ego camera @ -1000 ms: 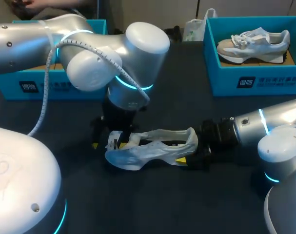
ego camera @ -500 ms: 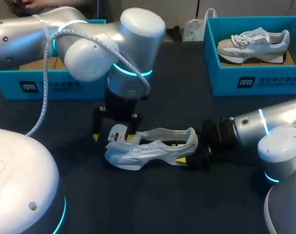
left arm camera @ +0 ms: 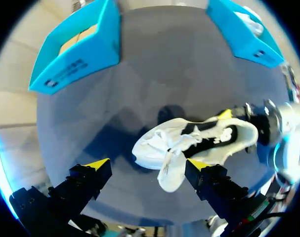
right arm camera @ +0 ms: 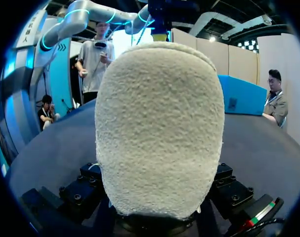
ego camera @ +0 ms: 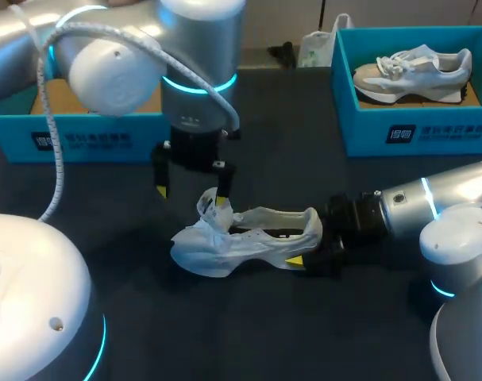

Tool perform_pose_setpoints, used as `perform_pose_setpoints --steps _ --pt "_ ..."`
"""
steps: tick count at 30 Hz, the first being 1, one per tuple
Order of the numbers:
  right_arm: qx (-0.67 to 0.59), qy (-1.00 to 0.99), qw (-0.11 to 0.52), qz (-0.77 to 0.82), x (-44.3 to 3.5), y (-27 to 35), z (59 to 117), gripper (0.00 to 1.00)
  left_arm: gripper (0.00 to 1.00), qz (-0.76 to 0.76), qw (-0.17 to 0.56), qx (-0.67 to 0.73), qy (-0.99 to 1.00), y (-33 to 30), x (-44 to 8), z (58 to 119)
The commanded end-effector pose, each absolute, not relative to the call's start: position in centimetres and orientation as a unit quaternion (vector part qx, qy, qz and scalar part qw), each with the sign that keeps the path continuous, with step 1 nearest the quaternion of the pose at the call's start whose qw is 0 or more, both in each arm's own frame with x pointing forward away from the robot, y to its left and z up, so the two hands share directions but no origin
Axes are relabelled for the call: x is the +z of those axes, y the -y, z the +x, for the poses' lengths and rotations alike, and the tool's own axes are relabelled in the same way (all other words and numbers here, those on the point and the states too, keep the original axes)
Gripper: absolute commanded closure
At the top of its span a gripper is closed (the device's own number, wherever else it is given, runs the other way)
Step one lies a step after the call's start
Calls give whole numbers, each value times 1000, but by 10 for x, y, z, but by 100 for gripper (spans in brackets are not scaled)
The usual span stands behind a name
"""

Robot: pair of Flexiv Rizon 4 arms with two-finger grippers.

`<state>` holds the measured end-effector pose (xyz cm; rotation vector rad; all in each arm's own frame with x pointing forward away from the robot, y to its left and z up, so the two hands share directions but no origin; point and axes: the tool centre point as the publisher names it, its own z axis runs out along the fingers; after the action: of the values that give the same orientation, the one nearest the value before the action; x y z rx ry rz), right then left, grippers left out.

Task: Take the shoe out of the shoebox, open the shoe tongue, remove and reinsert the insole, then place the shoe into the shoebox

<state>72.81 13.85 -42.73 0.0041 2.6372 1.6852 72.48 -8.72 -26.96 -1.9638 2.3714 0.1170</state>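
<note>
**Left claw**: fingers spread wide, hanging over the toe end of the shoe. One yellow fingertip is just beside the upturned tongue; contact can't be made out from here.

**Right claw**: pinching the heel, with a finger on each side.

**Shoe**: white, lying on the dark table, its heel in the right claw and its toe under the left claw.

**Shoebox**: blue, behind the left claw, well apart from the shoe.

left gripper is hanging open above shoe | right gripper is clamping its heel | second shoe is lying in shoebox
</note>
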Motion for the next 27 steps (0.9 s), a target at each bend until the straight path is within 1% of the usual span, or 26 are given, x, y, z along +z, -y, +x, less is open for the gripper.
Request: perform_pose_setpoints --steps 1,6,12,14,15,16,21,27 --pt "535 -845 5 2 -433 -143 731 100 0 -543 -24 5 -839 79 -249 731" --pt "535 -845 5 2 -433 -143 731 100 0 -369 -59 1 -928 85 -234 738" --pt "535 -845 5 2 -433 -143 731 100 1 -184 -36 -32 -982 98 -226 737" --pt "535 -845 5 2 -433 -143 731 100 56 -133 -26 -58 -989 102 -223 735" --pt "535 -845 5 2 -433 -143 731 100 75 -116 -15 -67 -991 105 -221 732" --pt "535 -845 5 2 -433 -143 731 100 100 -93 -19 -76 -993 107 -219 730" --pt "535 -845 5 2 -433 -143 731 100 100 -7 -9 -119 -993 112 -210 723" --pt "535 -845 5 2 -433 -143 731 100 100 -7 -9 -119 -993 112 -210 723"
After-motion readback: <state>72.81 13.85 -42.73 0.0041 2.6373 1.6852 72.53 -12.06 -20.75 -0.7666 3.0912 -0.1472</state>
